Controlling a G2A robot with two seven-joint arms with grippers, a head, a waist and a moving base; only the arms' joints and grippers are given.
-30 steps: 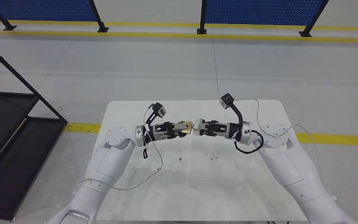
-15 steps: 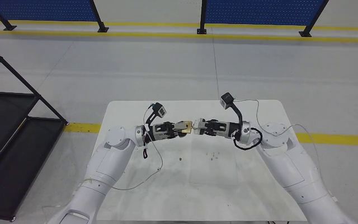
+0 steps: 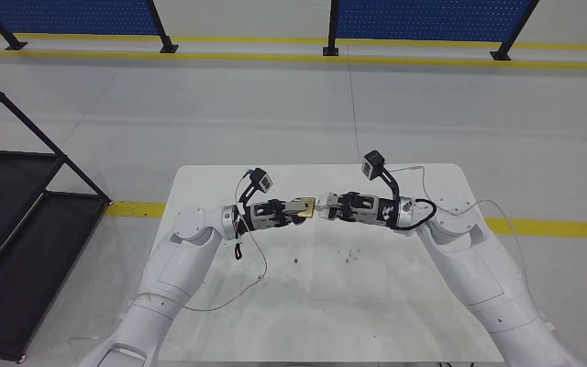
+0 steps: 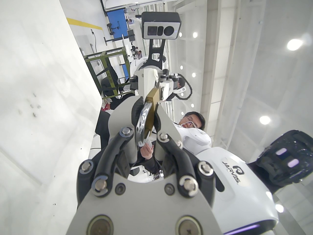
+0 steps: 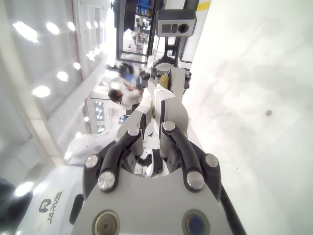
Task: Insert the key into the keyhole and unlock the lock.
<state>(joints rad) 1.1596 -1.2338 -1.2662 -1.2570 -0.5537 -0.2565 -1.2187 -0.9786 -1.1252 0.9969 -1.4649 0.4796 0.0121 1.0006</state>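
Table (image 3: pixel 404 303): a white top. The two arms meet above its middle, somewhat toward the far edge, and a broad bare stretch lies between them and the near edge. Both side edges are well apart from the grippers.

Left gripper (image 3: pixel 295 208) (image 4: pixel 146 108): raised off the table, its fingers pinching the silver shackle end of the lock from both sides.

Right gripper (image 3: pixel 327 208) (image 5: pixel 156 91): facing the left one nose to nose, its fingers pressed close together right at the lock's brass end. The left wrist view shows it just beyond the brass body (image 4: pixel 151 80).

Lock (image 3: pixel 307 206) (image 4: pixel 152 99) (image 5: pixel 163 81): a brass padlock held in the air between the two grippers. Its long axis runs along the line joining them, roughly parallel to the table's far edge. The shackle points into the left gripper and the base points toward the right one.

Key: cannot be made out; whatever the right fingers pinch is hidden between them.

Specks (image 3: pixel 351 256): a few small dark marks on the table, nearer the front than the grippers.
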